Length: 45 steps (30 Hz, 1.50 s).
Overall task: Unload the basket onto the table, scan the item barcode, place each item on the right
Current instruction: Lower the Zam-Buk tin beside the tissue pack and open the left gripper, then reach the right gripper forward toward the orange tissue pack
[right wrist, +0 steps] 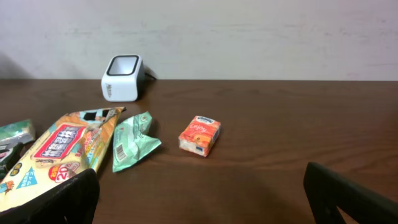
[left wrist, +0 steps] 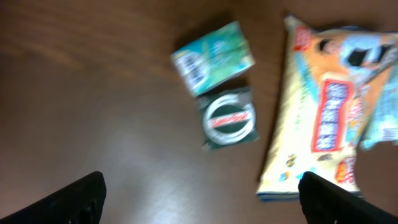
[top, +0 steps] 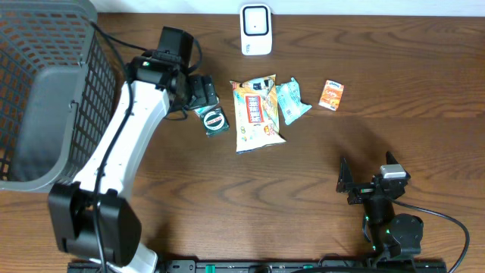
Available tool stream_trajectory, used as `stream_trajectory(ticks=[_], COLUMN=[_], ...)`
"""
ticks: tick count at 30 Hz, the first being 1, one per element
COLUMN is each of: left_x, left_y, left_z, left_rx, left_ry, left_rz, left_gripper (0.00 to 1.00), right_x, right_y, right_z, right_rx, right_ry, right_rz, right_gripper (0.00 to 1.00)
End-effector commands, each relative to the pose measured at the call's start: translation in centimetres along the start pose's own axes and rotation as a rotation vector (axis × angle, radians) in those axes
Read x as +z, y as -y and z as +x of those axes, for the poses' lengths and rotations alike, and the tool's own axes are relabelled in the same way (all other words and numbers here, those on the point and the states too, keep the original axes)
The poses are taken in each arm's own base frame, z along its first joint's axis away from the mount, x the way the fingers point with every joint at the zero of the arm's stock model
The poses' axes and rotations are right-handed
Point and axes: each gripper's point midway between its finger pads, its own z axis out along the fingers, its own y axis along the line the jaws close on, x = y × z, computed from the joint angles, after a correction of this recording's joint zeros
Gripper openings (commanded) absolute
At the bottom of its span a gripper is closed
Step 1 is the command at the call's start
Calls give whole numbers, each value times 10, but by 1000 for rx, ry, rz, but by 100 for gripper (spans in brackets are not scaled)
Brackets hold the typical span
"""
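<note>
— Can any text be read?
— On the snack bag (right wrist: 62,152) what looks like "20" is seen in a round badge; the characters on its red band cannot be made out.
— And elsewhere?
— A barcode is printed on the green pouch (right wrist: 132,144). The script on the orange box (right wrist: 199,135) and the emblem on the dark pack (left wrist: 228,118) are too blurred to be read.
</note>
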Motion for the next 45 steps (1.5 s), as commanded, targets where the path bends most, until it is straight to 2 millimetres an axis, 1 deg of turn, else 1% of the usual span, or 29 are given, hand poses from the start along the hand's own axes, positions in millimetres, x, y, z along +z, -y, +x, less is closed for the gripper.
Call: stream_trajectory(ticks=[1, 4, 19, 21, 23, 25, 27, 29, 31, 34, 35, 36, 38, 40, 41, 43, 45], left_x=[-7, -7, -7, -7, -7, -7, -7, -7, -7, -7, -7, -7, -7, -7, -7, -7, -7], left_y=[-17, -20, -19, -19, -19, -19, -19, -19, -19, -19, -19, -19, -19, -19, -19, -19, -19], left_z=[3, 7, 7, 7, 7, 7, 7, 7, 7, 7, 7, 7, 7, 7, 7, 7, 7], left_rx=[2, 3, 3, 3, 3, 3, 3, 3, 3, 3, 3, 3, 3, 3, 3, 3, 3], left_ry=[1, -17, -15, -15, -15, -15, -15, -15, -15, -15, -15, -15, -15, -15, -15, -15, -15], left_rz=[-84, -94, -94, -94, -94, -94, -94, -94, -94, -94, -94, -94, -94, -94, -94, -94, -94], left_gripper=[97, 98, 98, 98, 97, 98, 98, 98, 98, 98, 98, 98, 98, 98, 98, 98, 98], right_x=[0, 0, 0, 0, -2, -5, -8, -14, -19, -20, -19, -19, -23, -33, -41, -54, -65], right_y=[3, 3, 3, -5, -20, -36, -48, -65, -76, -76, -72, -71, -71, -70, -67, -58, -50], right_z=[2, 2, 0, -11, -25, -26, -23, -23, -26, -35, -37, -41, -59, -92, -110, -139, -160], right_rx=[8, 8, 8, 94, 227, 353, 433, 525, 654, 896, 981, 1006, 1004, 961, 941, 923, 894], right_ry=[-6, -6, 2, 44, 87, 64, 29, -17, -54, -84, -82, -68, 1, 138, 224, 375, 477], right_rz=[15, 15, 15, -31, -126, -225, -300, -401, -477, -491, -472, -470, -510, -576, -599, -611, -597], right_gripper=[99, 99, 99, 99, 99, 99, 99, 99, 99, 99, 99, 99, 99, 99, 99, 99, 99])
